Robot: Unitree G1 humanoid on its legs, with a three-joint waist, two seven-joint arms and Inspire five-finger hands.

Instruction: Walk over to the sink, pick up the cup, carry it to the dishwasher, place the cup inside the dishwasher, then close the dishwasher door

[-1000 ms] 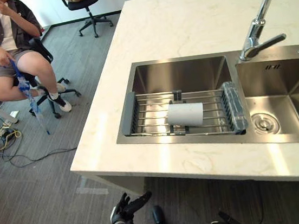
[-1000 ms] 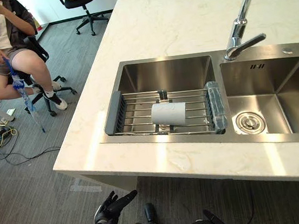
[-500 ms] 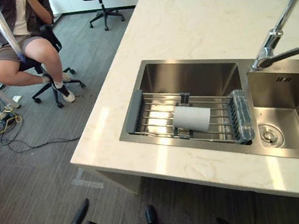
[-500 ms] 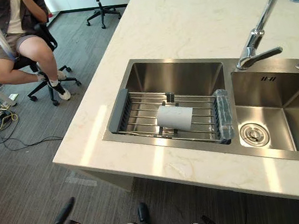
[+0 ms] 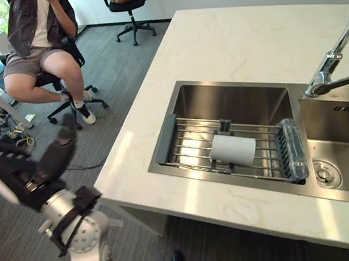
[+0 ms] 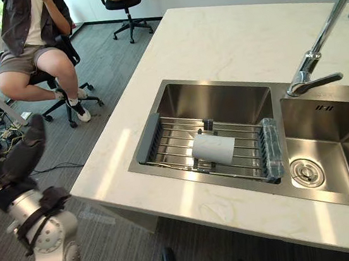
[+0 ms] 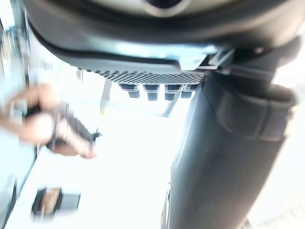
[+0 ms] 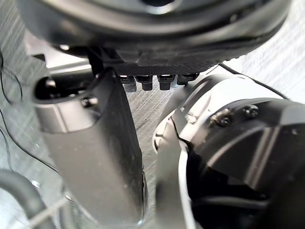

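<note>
While cup (image 5: 233,149) lies sideways on sink rack (image 5: 187,144), left hand (image 5: 27,169) blurred, fingers spread, empty; right hand (image 8: 157,67), grip unreadable

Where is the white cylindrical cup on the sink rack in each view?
Left eye view: white cylindrical cup on its side on the wire rack, right of centre.
Right eye view: same cup, just right of centre.
Left wrist view: left hand against a bright blur.
Right wrist view: right hand over grey floor.
Shared landmark: chrome tap, right of the cup.
</note>
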